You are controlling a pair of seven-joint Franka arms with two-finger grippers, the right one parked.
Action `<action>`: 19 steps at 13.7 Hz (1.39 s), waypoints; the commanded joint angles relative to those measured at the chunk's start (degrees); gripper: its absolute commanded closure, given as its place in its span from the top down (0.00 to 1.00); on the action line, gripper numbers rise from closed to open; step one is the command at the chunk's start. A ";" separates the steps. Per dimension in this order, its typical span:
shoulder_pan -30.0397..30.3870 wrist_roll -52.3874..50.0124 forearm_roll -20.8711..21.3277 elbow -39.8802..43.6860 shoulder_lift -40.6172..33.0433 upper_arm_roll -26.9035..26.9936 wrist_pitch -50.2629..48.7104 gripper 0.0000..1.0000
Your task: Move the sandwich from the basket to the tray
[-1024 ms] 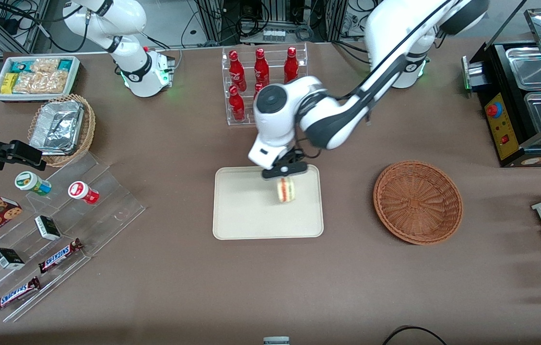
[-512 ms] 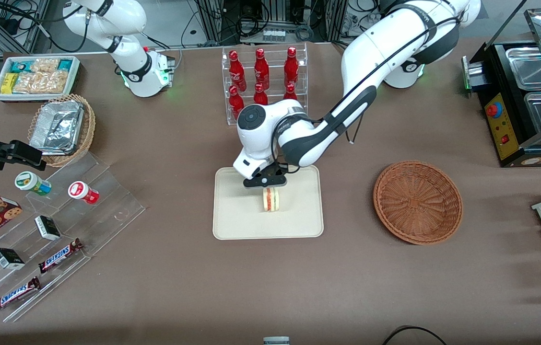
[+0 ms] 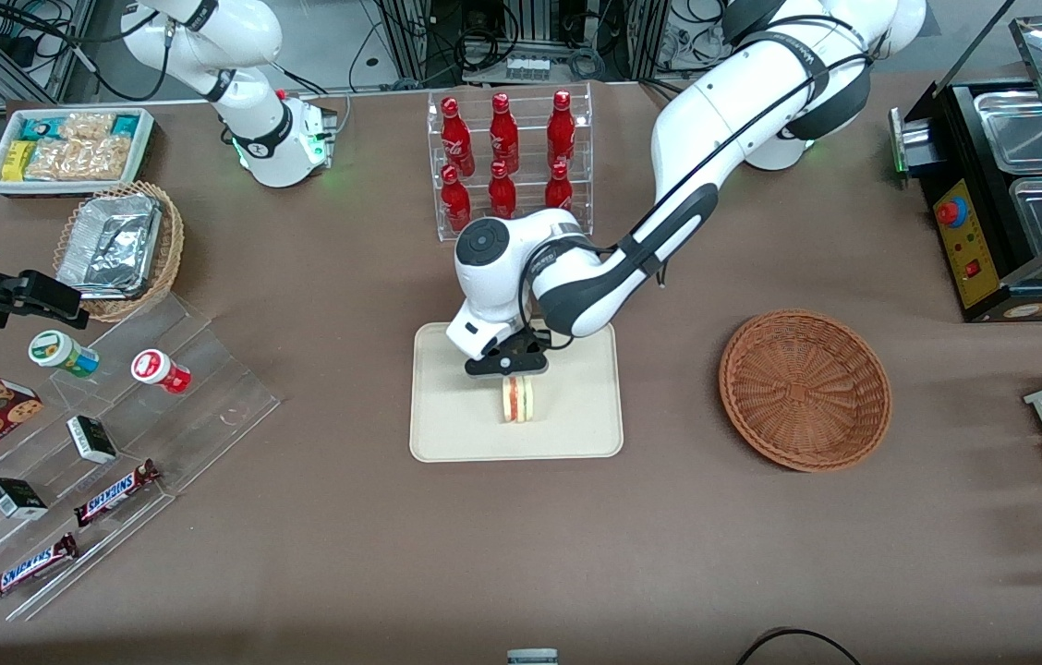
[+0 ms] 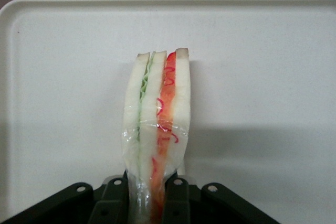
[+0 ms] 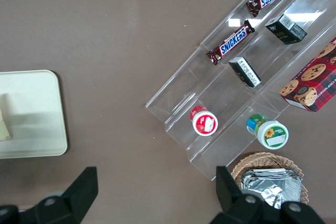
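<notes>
Sandwich tray (image 3: pixel 447 416) cream, mid-desk, reddish basket (image 3: pixel 805 389) well apart toward the working arm's end, bottle rack (image 3: pixel 507 162) farther from the camera, gripper (image 3: pixel 514 371) over tray centre, fingers (image 4: pixel 116 195) clamped on upright sandwich (image 3: pixel 517 400).

My working arm (image 3: pixel 669 185): glossy white shells, dark grey joints.
My gripper (image 3: pixel 512 369) is matt black, with round screw holes along its body.
</notes>
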 commanded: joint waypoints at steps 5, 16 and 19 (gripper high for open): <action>-1.87 -0.49 2.34 2.52 0.88 1.50 0.19 0.98; 9.01 -3.75 -10.67 2.34 -19.59 1.41 -22.29 0.99; 12.45 -2.95 -12.87 2.08 -23.11 1.41 -26.35 0.99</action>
